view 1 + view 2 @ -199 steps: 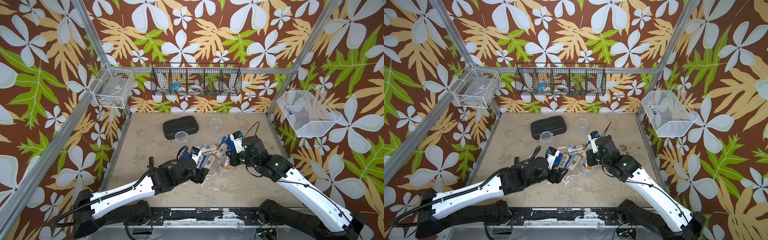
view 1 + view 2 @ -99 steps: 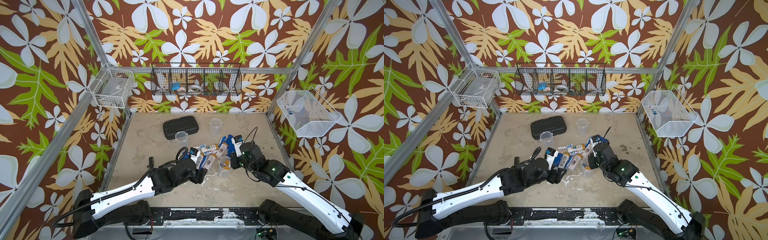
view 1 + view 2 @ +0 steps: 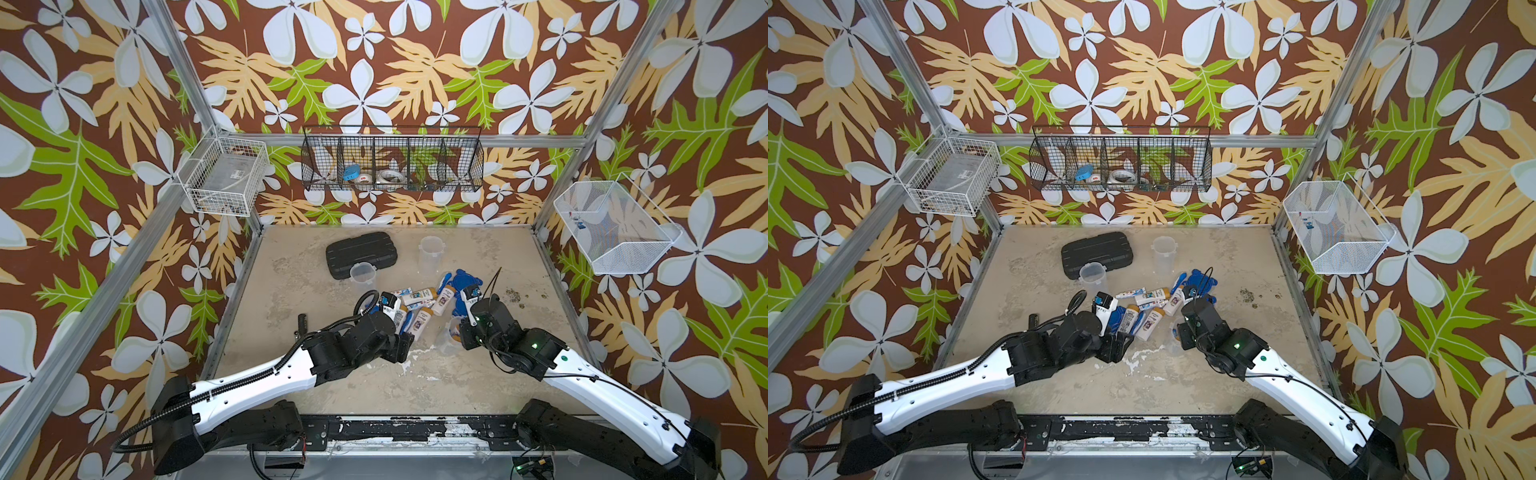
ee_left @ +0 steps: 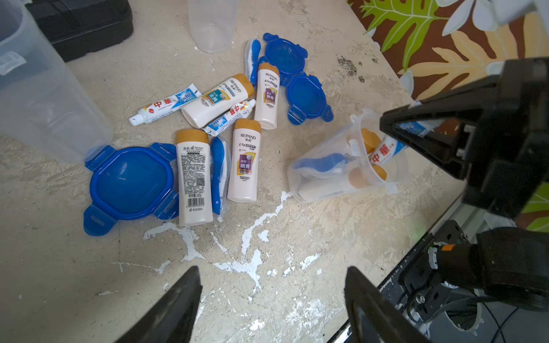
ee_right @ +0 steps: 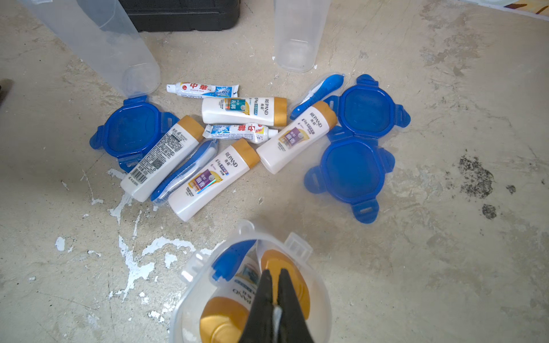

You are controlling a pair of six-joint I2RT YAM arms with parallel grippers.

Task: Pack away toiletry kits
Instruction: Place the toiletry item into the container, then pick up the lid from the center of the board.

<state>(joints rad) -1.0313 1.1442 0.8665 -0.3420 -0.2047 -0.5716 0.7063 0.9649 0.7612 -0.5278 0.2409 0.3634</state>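
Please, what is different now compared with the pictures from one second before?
The right gripper, jaws shut on a toothpaste tube, moved back toward the table's front edge and down, so the tube now dips into the near tumbler. Nothing was taken or released. The left gripper, open, the loose bottles and the blue lids stayed in place.

Bottles (image 3: 1148, 323), blue lids (image 3: 1200, 280) heaped centrally; two tumblers (image 3: 1163, 254) upright — black case (image 3: 1096, 252) beside one.

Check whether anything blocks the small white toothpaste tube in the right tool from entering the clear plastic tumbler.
The tumbler is uncovered. The right tool holds the toothpaste tube at its open mouth; two orange-capped white bottles and a blue toothbrush inside leave little room.
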